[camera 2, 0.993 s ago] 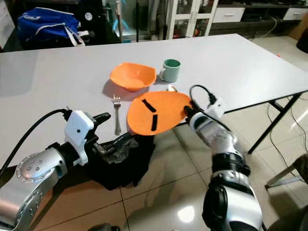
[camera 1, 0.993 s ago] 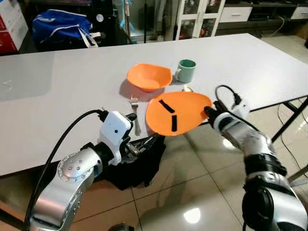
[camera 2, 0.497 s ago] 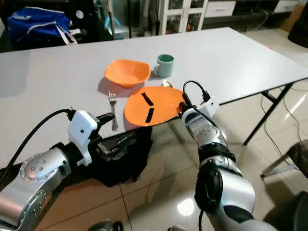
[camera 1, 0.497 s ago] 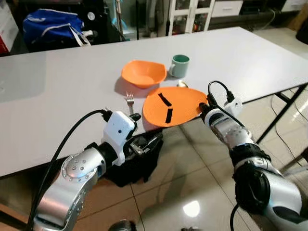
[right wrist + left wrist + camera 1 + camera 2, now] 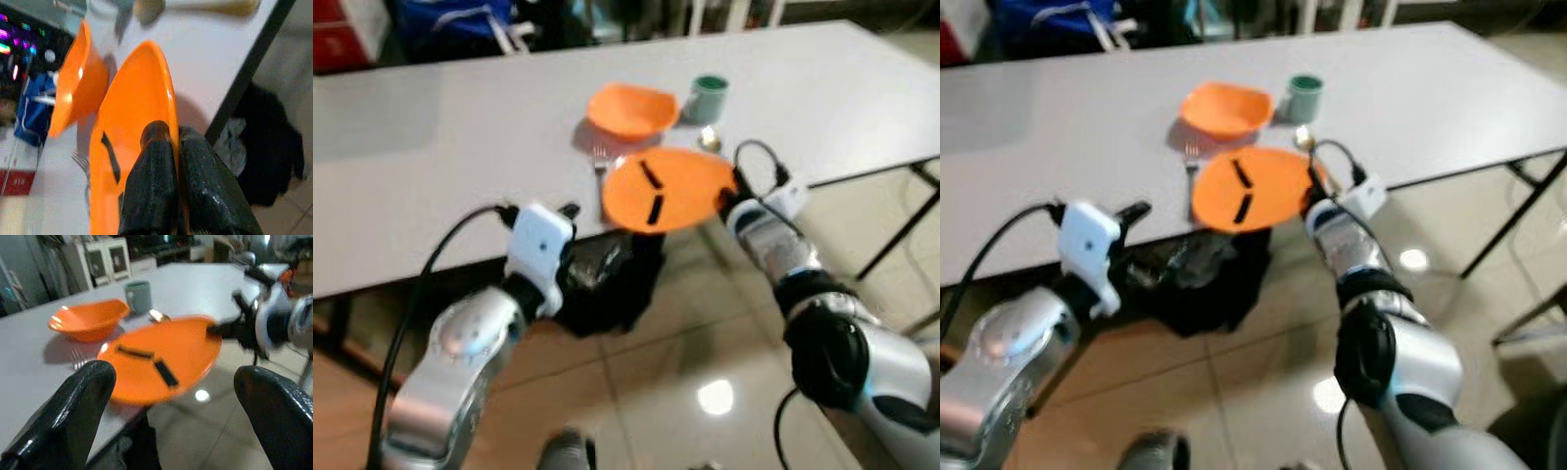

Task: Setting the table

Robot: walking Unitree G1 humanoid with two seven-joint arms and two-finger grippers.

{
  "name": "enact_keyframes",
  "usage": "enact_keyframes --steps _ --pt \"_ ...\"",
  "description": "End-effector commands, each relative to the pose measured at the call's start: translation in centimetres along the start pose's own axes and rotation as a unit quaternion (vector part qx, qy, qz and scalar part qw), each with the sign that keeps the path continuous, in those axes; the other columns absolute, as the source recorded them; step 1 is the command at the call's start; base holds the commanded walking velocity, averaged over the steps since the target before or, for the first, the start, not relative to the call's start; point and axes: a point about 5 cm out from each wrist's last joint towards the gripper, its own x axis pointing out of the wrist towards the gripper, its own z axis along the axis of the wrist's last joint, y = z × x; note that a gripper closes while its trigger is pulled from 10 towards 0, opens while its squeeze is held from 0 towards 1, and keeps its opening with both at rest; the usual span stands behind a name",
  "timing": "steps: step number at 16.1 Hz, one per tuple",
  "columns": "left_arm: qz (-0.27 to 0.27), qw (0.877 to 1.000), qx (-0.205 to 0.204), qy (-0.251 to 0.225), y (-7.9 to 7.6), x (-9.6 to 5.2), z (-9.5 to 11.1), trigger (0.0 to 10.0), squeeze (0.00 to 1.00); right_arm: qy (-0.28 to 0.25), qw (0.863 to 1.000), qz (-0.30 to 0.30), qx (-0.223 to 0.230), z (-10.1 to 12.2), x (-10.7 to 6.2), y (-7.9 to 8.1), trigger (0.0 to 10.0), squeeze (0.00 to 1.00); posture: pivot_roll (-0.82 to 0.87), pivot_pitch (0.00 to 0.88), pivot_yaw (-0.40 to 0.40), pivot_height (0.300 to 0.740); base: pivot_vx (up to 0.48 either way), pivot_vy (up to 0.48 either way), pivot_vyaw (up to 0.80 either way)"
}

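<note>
My left end effector [image 5: 166,396] hangs spread wide at the table [image 5: 431,147] edge. It holds nothing, and ahead of its fingers [image 5: 73,416] lies the whole setting. Just past it, under the table, a black bag [image 5: 607,289] sits on the floor.

Over the last second my head has tipped down, so the whole scene has slid in my eyes. What truly moved is the orange plate [image 5: 668,188]. It was already over the table edge, and now I have carried it further over the table, so that most of it lies above the table top, with only the near rim overhanging. I judge the placing is nearly done, and what remains is to lower it flat and let go.

The plate is a shallow orange disc with a raised rim and two short black strips on its face. From my right end effector [image 5: 168,147] it stretches to the left. The fork [image 5: 599,157] lies just beyond its far left rim, the orange bowl [image 5: 631,108] stands further off behind that, the spoon [image 5: 709,139] is just off the far right rim, and the green mug [image 5: 710,95] stands beyond the spoon.

My right end effector is pinched narrow on the plate's right rim, one finger above and one below.
</note>
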Motion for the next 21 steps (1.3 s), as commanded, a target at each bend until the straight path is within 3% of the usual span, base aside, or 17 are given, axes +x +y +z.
enact_keyframes --steps 1,9,13,19,21 --pt "0.027 1.0 0.007 -0.003 0.8 -0.1 0.2 10.0 0.0 -0.007 1.0 0.012 0.004 0.5 0.1 0.9 10.0 0.0 0.08 0.136 -0.018 0.74 0.0 0.0 0.0" --pt "0.093 0.995 -0.013 -0.019 2.2 0.1 1.1 10.0 0.0 -0.053 0.995 0.013 0.087 2.2 0.0 0.7 10.0 0.0 0.11 0.134 -0.022 0.74 0.0 0.0 0.0" --pt "0.085 0.996 0.024 -0.012 2.0 0.1 1.4 10.0 0.0 -0.074 0.993 0.009 0.09 2.9 0.1 1.4 10.0 0.0 0.12 0.129 -0.043 0.74 0.0 0.0 0.0" --pt "0.077 0.997 0.017 -0.026 1.8 0.3 1.8 10.0 0.0 -0.079 0.995 0.012 0.061 2.8 0.0 1.4 10.0 0.0 0.1 0.112 -0.036 0.74 0.319 0.0 0.0" --pt "0.073 0.997 0.019 -0.025 1.8 0.5 1.8 10.0 0.0 -0.079 0.995 0.01 0.06 2.9 0.0 1.2 10.0 0.0 0.1 0.111 -0.033 0.74 0.403 0.0 0.8"
